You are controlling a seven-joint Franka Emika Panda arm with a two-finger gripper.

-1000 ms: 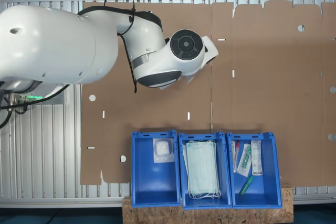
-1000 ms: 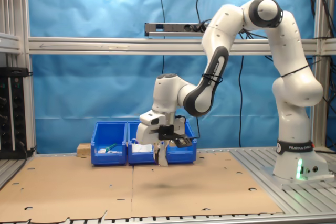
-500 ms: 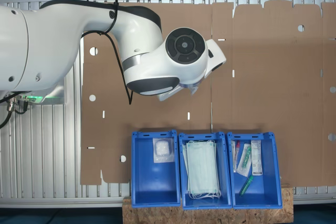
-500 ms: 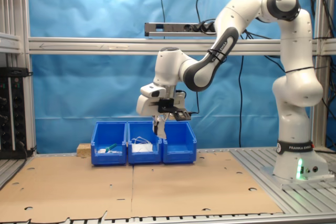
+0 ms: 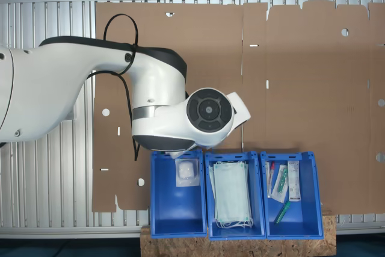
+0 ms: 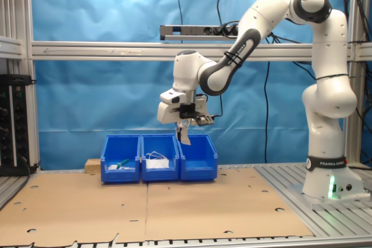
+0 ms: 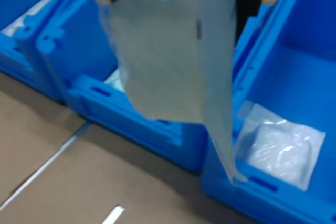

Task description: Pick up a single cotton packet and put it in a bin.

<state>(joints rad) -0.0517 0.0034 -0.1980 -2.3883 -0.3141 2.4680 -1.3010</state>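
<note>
My gripper [image 6: 183, 125] is shut on the cotton packet [image 6: 184, 135], which hangs below it in the air, above the near rim of the bin [image 6: 199, 158] at the second exterior view's right end of the row. In the wrist view the pale translucent cotton packet [image 7: 173, 51] dangles close to the camera, over the wall between two bins. The bin [image 7: 315, 56] beside it holds one small white packet [image 7: 278, 148]. In the first exterior view the arm's wrist [image 5: 207, 111] sits just short of the bin [image 5: 162, 209], which holds that white packet [image 5: 187, 173].
Three blue bins stand in a row at the cardboard's edge. The middle bin [image 5: 260, 209] holds pale green face masks [image 5: 231, 194]. The third bin [image 5: 313, 209] holds syringes and slim packets. Open brown cardboard [image 6: 174, 207] covers the table before the bins.
The arm has lifted the cotton packet off the cardboard and carried it up and toward the bins. It now hangs by the bin with the white packet.
</note>
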